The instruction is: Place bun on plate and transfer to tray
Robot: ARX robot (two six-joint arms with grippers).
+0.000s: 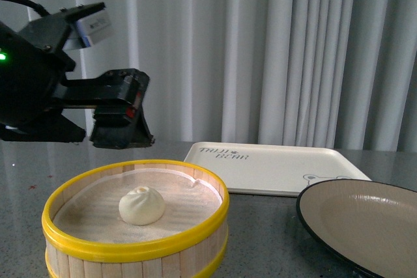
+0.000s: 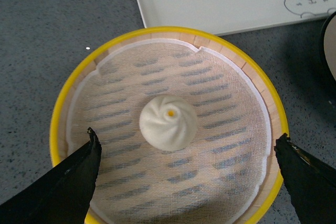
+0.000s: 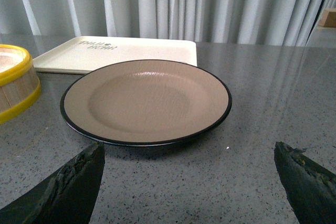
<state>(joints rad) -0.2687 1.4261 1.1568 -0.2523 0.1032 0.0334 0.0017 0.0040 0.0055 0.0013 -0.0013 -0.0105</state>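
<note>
The bun [image 2: 168,123] sits in the middle of the cloth-lined steamer basket [image 1: 130,247] on the grey counter [image 1: 260,226]; the left hand [image 2: 188,139] hovers above it, its fingers spread wide to either side of the bun and touching neither bun nor basket; to the basket's right lies the plate [image 3: 147,100], with the tray [image 1: 273,166] just behind it; the right hand [image 3: 189,148] hangs low before the plate, fingers well apart.
</note>
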